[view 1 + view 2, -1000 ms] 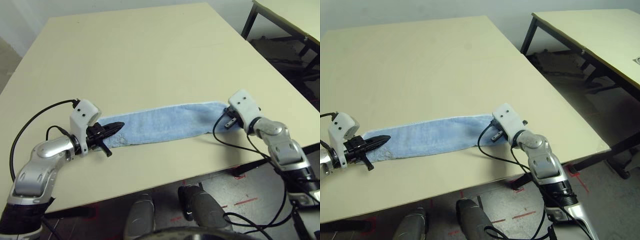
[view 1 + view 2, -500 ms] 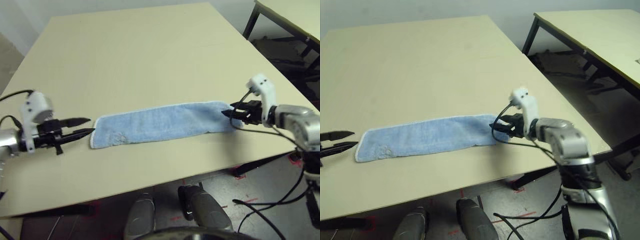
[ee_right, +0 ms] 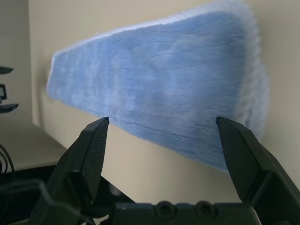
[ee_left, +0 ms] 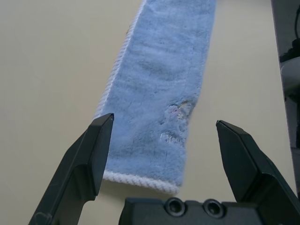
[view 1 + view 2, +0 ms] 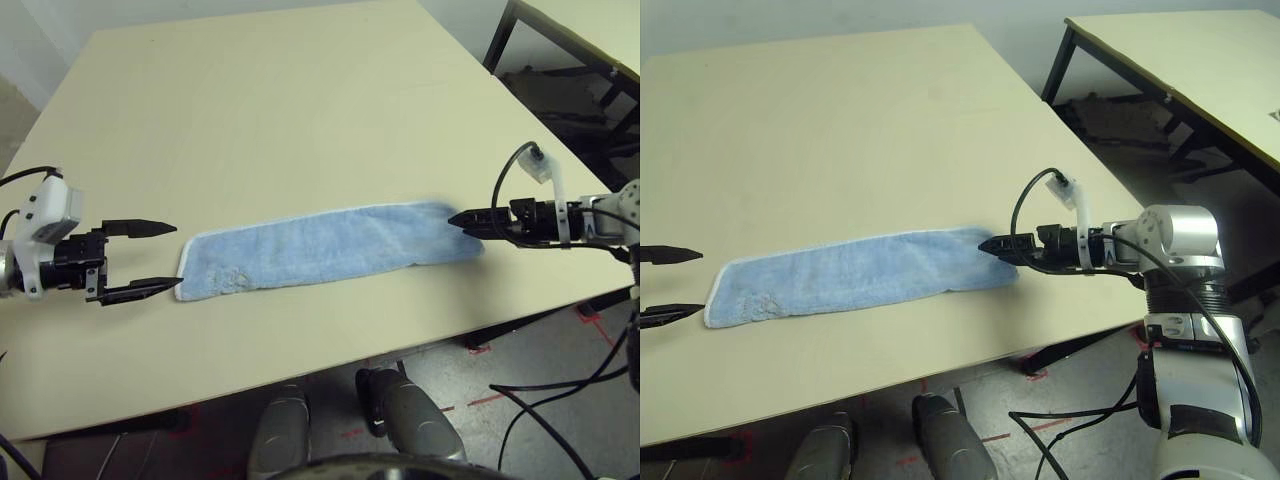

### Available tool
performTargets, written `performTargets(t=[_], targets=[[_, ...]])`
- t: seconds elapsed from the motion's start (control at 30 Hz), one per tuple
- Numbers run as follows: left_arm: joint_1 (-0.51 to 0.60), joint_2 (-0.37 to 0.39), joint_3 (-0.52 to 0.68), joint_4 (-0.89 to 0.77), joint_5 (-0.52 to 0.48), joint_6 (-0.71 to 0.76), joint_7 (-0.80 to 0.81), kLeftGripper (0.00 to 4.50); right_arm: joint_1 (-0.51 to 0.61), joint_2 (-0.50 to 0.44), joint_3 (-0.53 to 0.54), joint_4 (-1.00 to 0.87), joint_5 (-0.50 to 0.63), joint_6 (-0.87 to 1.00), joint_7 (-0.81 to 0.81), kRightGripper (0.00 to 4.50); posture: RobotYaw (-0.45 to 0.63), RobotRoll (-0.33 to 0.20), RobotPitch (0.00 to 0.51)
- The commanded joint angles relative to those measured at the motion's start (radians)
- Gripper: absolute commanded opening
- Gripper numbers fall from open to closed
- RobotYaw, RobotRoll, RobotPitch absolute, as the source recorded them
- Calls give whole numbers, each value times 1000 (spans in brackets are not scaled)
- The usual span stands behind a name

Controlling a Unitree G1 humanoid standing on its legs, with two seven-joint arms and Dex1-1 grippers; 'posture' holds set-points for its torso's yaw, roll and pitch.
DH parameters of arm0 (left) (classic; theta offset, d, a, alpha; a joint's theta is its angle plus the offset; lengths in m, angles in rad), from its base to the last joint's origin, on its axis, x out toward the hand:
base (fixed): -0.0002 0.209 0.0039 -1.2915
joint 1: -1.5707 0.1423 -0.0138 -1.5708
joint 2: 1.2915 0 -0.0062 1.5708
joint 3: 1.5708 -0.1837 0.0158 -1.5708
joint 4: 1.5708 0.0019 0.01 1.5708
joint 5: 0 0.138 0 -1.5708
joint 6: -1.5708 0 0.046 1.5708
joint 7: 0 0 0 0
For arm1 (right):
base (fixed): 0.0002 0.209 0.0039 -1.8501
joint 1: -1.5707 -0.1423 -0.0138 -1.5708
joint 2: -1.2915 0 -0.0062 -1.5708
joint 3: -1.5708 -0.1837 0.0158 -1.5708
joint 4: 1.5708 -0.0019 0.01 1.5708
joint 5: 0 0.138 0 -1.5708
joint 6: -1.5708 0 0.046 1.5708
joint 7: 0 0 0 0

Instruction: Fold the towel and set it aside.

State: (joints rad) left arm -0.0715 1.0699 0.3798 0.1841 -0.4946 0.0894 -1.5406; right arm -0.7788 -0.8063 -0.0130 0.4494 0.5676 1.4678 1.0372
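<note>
In the left eye view, the towel (image 5: pixel 320 245) lies flat on the cream table (image 5: pixel 260 120), near the edge closest to the robot and between the two grippers. It is light blue and folded into a long, narrow strip, slightly slanted, with a thin pale border along its far side and left end. The left gripper (image 5: pixel 179 255) is released at the strip's left end, its two black, tapered fingers spread wide, with nothing between them. The right gripper (image 5: pixel 450 221) is at the other end, its pointed tips over the cloth. The table has a smooth, matte top with straight edges.

In the right eye view, the right arm (image 5: pixel 1185 290) has rounded silver metal casings and black ribbed sections, with a thin black cable (image 5: pixel 1015 230) looping beside the gripper. A second table (image 5: pixel 1210 70), cream-topped on dark legs, stands to the right.

In the left wrist view, the towel's pile is soft and fuzzy, slightly rumpled around a small embroidered logo (image 4: pixel 177 112) with pale lettering. The white edging (image 4: pixel 140 182) is thick and ropelike.

In the right wrist view, the right gripper is released too, its ridged inner pads (image 3: pixel 96 152) wide apart and gripping nothing. The towel's near end shows stacked layers, with white stitching along the upper one.
</note>
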Motion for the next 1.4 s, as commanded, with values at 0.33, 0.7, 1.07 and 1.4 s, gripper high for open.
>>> performTargets(t=[0.33, 0.7, 1.07, 1.4], targets=[[-66, 30, -14, 75, 16, -117, -71, 4460, -115, 0, 21, 209, -84, -57, -95, 4500, -91, 0, 139], [-71, 22, -20, 65, 10, -139, -71, 4460, -207, 61, -2, 364, -132, -36, -181, 4500, -90, 0, 136], [-74, 13, -14, 20, -2, -122, -45, 4460, -202, 139, 73, 348, -103, 39, -110, 4500, -77, 0, 139], [-70, 10, -15, -13, -13, -105, -24, 4460, -194, 240, 23, 340, -88, 32, -133, 4500, -72, 0, 139]])
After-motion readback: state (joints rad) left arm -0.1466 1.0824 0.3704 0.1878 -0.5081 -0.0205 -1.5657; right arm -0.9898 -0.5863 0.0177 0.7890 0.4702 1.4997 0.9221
